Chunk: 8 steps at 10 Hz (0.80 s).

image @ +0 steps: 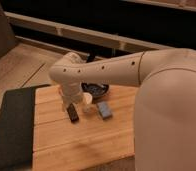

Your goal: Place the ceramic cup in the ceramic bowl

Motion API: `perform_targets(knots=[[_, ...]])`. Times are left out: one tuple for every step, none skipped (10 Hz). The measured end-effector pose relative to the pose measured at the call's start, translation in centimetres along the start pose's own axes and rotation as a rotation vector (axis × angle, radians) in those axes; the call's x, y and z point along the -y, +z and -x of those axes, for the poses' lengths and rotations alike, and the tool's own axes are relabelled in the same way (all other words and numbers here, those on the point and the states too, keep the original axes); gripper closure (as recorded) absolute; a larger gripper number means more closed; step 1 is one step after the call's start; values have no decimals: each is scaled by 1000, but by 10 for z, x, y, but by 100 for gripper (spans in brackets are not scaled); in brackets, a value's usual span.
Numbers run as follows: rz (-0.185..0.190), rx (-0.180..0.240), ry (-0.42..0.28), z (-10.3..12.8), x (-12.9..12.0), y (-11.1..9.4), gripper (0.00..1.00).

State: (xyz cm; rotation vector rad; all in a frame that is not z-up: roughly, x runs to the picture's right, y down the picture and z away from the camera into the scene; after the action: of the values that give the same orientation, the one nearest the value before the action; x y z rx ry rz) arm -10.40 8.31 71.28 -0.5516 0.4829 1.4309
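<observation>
The cream-white ceramic cup (87, 101) stands upright on the wooden board, just in front of the ceramic bowl (96, 90). The bowl is dark and round, and the arm partly hides it. My gripper (74, 111) hangs down from the cream arm, well above the board and the cup. The cup is outside the bowl, close to its front rim.
A flat blue-grey block (105, 110) lies on the board right of the cup. The wooden board (86, 140) sits beside a dark mat (13, 125) on its left. My large cream arm (166, 100) fills the right side. A dark wall with rails runs behind.
</observation>
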Motion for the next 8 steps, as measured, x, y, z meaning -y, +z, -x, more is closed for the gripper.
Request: perform_targets(knots=[[15, 37, -10, 21, 3, -4, 35], [34, 67, -29, 39, 4, -7, 35], [46, 87, -49, 51, 5, -9, 35], [62, 112, -74, 63, 9, -12, 35], [72, 141, -92, 77, 20, -15, 35], [76, 151, -100, 81, 23, -17, 35], [78, 151, -102, 81, 22, -17, 35], [78, 151, -106, 81, 20, -17, 35]])
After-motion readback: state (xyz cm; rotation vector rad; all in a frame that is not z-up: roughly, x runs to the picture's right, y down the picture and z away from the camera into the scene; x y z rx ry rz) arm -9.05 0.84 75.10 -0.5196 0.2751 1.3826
